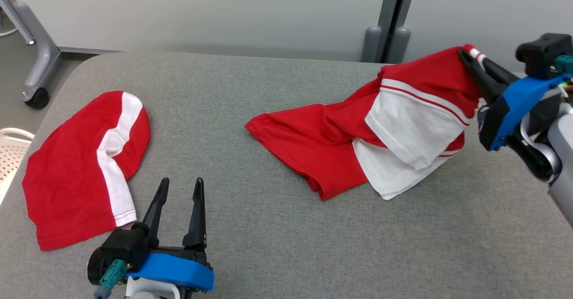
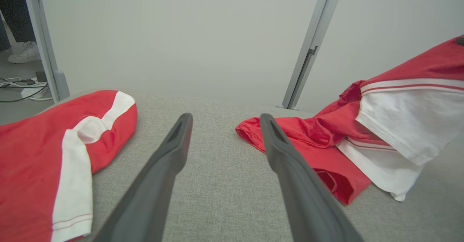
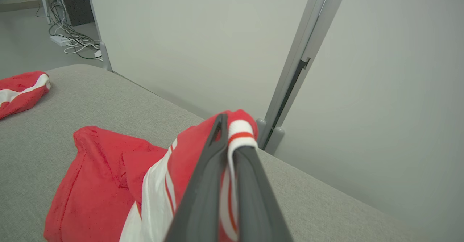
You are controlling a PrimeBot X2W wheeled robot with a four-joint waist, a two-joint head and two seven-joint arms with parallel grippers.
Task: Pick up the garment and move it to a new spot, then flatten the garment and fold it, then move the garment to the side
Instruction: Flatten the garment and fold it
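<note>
I have the red-and-white garment point(image 1: 358, 142) on the right side of the grey worktop point(image 1: 268, 227). Its striped edge is lifted and clamped in my right pincer point(image 1: 473, 58), and the rest trails down onto the surface. My left pincer point(image 1: 181, 183) stands spread wide near a second red garment point(image 1: 80, 173).

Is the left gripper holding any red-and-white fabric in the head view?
No: the left gripper stands open and empty over the grey fabric tabletop, clear of any cloth.
</note>
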